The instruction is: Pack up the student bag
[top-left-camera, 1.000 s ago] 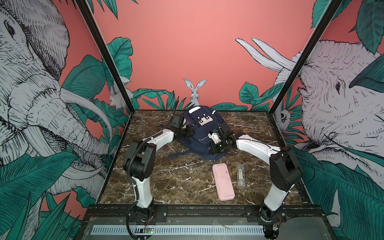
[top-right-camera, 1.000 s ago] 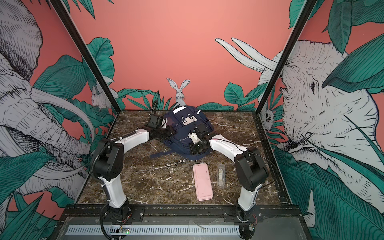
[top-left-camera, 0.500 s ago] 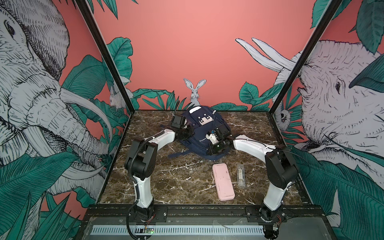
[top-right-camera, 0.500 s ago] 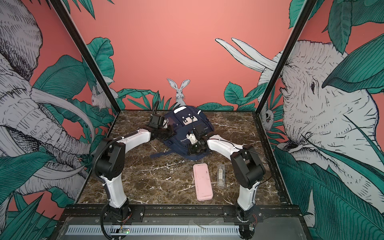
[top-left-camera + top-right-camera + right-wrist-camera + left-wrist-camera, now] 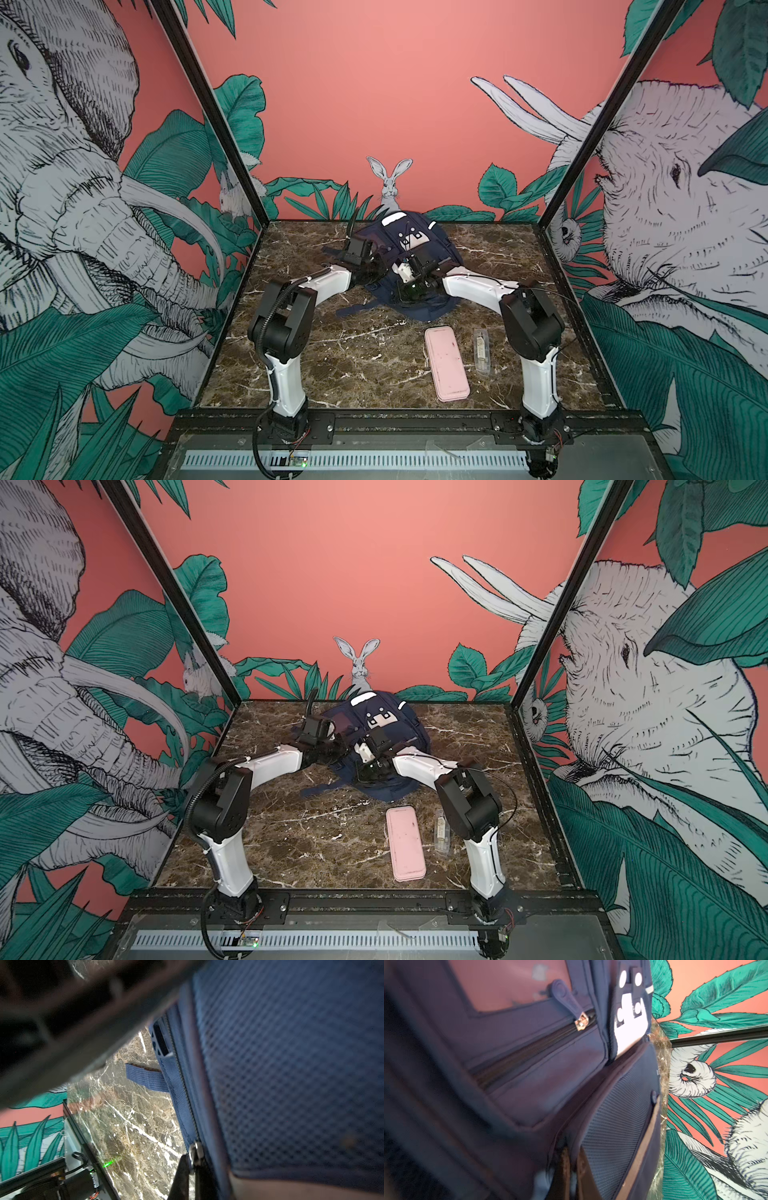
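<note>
The right hand is closed on a metal zipper pull at the end of a zip running beside blue mesh. Only the right wrist view shows this; in both top views the grip is hidden beneath the wrist. The left hand is closed too, its tips pressed into navy fabric, and what it pinches cannot be told. Its wrist view alone shows a gold slider on a shut pocket zip; a white patch with dark squares shows in both top views too. The student bag lies at the back of the desk, its contents hidden. Nearer the front lie a closed pink case and, just beside it, a small clear packet.
</note>
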Controlling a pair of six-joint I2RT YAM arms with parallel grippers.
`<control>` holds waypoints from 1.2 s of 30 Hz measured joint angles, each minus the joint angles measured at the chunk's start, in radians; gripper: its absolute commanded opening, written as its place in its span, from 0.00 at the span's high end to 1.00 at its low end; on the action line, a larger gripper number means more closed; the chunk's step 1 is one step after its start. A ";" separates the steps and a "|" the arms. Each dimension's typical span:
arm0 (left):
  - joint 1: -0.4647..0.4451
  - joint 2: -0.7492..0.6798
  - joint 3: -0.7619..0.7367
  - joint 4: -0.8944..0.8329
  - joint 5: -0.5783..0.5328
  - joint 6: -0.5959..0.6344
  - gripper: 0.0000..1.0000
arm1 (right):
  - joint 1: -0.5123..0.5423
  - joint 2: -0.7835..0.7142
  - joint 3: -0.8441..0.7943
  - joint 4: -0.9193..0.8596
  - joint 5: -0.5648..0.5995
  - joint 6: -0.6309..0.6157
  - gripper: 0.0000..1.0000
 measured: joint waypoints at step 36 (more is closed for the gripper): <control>-0.066 -0.141 -0.140 0.064 -0.102 -0.111 0.66 | -0.006 0.090 0.081 0.092 -0.146 0.031 1.00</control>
